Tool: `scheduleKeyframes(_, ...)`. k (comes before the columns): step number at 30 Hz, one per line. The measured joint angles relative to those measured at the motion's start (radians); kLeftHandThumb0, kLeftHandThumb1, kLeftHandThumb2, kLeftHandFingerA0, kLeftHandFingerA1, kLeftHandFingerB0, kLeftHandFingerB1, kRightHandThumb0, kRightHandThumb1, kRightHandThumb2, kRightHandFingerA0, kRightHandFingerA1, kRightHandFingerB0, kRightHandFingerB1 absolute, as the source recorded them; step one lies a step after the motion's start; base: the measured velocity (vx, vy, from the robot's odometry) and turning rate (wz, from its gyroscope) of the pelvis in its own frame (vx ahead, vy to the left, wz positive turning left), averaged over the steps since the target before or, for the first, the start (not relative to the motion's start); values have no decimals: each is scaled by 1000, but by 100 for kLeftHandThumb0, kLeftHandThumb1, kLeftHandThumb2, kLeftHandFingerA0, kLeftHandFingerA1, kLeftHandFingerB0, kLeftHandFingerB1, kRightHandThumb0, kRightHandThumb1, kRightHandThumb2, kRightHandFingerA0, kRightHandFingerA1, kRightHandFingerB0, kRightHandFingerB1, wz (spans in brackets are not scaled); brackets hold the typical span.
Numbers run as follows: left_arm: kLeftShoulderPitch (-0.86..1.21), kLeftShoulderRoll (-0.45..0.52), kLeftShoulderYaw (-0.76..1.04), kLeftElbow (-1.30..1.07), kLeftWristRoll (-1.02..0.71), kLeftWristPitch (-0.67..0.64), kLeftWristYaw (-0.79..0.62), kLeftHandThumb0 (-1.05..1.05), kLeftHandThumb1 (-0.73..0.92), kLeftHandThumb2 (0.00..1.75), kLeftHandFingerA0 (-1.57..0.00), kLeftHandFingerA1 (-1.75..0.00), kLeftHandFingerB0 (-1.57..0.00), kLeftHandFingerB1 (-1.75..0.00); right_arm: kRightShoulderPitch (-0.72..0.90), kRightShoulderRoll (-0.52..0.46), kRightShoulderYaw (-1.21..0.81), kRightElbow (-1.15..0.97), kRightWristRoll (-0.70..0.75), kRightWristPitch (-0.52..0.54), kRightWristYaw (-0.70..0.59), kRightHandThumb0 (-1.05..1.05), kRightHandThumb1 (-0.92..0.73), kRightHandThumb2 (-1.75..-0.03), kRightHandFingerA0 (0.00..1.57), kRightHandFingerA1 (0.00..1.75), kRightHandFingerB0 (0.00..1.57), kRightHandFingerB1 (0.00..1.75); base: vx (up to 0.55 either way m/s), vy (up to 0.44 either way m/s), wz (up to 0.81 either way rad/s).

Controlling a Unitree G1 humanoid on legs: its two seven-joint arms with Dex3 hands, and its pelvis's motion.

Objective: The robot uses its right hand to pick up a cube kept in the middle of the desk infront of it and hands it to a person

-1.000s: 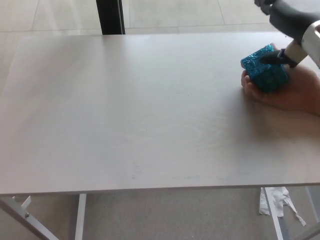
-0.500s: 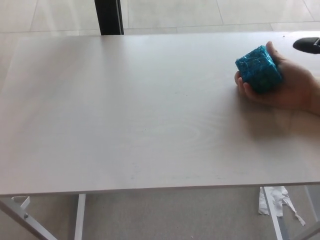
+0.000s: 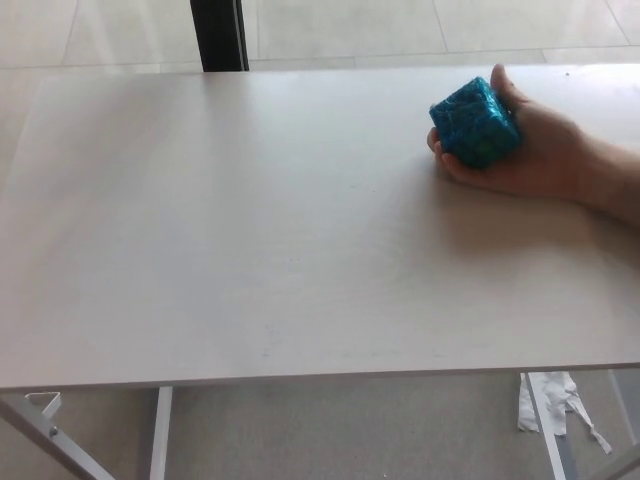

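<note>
A small cube wrapped in shiny teal-blue crinkled foil (image 3: pixel 477 122) sits in the upturned palm of a person's bare hand (image 3: pixel 530 158), which reaches in from the right edge over the far right part of the pale grey, faintly wood-grained desk top (image 3: pixel 250 230). The person's thumb rises behind the cube and the fingertips curl up at its left side, so the cube is cradled there, tilted with one corner uppermost. The hand and forearm lie low over the desk surface. Neither of the robot's hands shows anywhere in the head view, so I cannot say how their fingers stand. Beyond the desk a dark upright post (image 3: pixel 220 34) stands on the light tiled floor, and under the near right corner a crumpled bit of white paper (image 3: pixel 548 398) lies by the white metal desk leg (image 3: pixel 160 432)
</note>
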Motion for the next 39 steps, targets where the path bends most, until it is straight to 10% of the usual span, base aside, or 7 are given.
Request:
scheduleKeyframes(20,30,0,1,1,0,0,-1,-68,77,63,-60,-58,-46,-44,384,107,-485,445,158,-223,-230,-63,-76,-63,76,148,54,85,0,0,0)
scheduleKeyframes(22,33,0,1,1,0,0,0,-67,77,63,-56,-56,-46,-43,388,130,-504,480,170,-234,-255,-60,-71,-61,83,140,61,87,0,0,0)
scheduleKeyframes(23,34,0,1,1,0,0,0,-65,77,63,-56,-57,-45,-44,386,144,-515,498,176,-237,-269,-50,-71,-60,25,83,58,115,0,0,0)
scheduleKeyframes(28,36,0,0,1,0,0,-1,-66,79,63,-52,-57,-42,-42,302,175,-572,610,227,-212,-325,-56,-70,-60,40,118,32,81,0,0,0)
scheduleKeyframes(29,35,0,0,0,0,0,-1,-67,80,64,-49,-55,-46,-41,282,175,-583,629,237,-200,-334,-43,-66,-59,39,91,39,69,0,0,0)
scheduleKeyframes(35,34,1,-23,1,7,0,1,-63,81,64,-48,-54,-43,-41,163,175,-640,787,313,-127,-371,-42,-63,-58,66,86,62,69,0,0,0)
scheduleKeyframes(39,43,11,-55,5,18,0,7,-64,81,65,-47,-54,-41,-41,126,167,-619,916,357,-70,-376,-48,-61,-58,49,64,65,56,0,0,0)
